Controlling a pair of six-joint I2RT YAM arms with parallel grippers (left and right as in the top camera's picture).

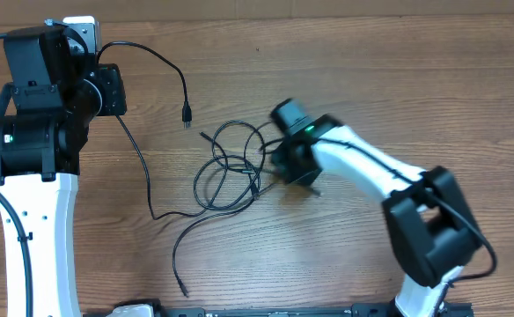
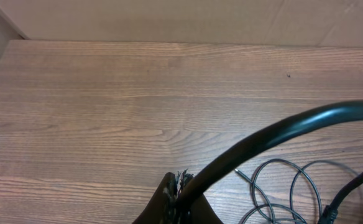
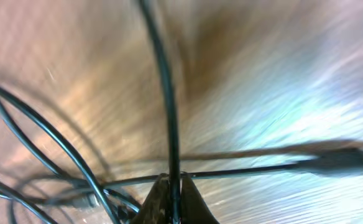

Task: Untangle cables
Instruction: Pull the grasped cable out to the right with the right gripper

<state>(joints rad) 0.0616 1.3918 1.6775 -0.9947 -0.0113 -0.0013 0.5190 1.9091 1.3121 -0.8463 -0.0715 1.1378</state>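
near the desk's middle, right claw [image 3: 171, 186] clenched on one strand of the cables [image 1: 231, 167]
left claw [image 2: 180, 190], at the back left corner, grasps another; pull apart slowly so loops slide free, not tighten.

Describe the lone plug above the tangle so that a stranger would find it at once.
Start at the left arm, upper left of the table. A cable arcs right from its pincer and drops to the plug. It is the topmost cable end, blockier than the rest, clear of the tangle.
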